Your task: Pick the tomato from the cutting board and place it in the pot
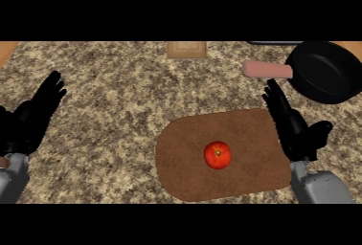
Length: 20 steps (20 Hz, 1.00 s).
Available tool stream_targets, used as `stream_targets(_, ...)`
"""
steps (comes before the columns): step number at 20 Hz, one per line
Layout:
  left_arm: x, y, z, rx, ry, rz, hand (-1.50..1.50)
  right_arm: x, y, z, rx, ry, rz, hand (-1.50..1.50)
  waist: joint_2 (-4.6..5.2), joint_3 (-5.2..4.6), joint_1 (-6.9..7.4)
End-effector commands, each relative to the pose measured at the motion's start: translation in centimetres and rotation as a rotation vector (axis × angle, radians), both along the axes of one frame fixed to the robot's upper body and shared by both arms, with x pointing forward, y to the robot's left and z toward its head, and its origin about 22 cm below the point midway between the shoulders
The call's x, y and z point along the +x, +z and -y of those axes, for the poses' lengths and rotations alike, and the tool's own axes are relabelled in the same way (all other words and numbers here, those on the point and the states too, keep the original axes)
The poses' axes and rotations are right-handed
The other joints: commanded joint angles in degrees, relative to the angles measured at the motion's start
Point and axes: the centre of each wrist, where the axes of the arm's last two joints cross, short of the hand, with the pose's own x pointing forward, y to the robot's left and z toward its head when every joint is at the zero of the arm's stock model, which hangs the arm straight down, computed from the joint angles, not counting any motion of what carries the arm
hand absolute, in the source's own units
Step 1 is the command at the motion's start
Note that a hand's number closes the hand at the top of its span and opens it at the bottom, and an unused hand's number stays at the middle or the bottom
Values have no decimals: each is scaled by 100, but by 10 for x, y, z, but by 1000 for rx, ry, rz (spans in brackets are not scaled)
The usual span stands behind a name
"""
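A red tomato [218, 154] lies near the middle of the brown cutting board [184, 167] in the lower centre of the head view. The black pot [325, 72] with a pinkish handle [266, 70] sits at the upper right, beyond the board's far right corner. My right hand [297, 131] stands open over the board's right edge, fingers straight and pointing away, a short way right of the tomato and not touching it. My left hand [32, 117] is open near the left edge, fingers up, far from the board.
A small tan box [186, 49] sits at the counter's far edge, top centre. The speckled granite counter [113, 95] stretches between my left hand and the board. A dark rim [272, 42] shows at the top right behind the pot.
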Motion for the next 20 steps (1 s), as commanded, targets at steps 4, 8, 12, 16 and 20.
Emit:
stream_targets(4, 3, 15, 6, -58, 46, 129, 0, 55, 47, 22, -22, 197, 207, 150, 8, 46, 226)
stream_targets(8, 4, 9, 24, -140, 54, 136, 0, 52, 57, 59, -624, 235, 328, 150, 41, 20, 328)
stream_targets(12, -4, 6, 25, -142, 83, 140, 0, 57, -17, 59, -245, 220, 436, -150, 1, 48, 180)
stream_targets(16, 2, -2, 38, -155, 85, 129, 0, 67, 14, 78, -237, 357, 532, -150, -25, 39, 67)
stream_targets(20, 3, 18, 21, -131, 105, 139, 0, 72, 62, 67, -358, 479, 468, -150, -59, 32, 18)
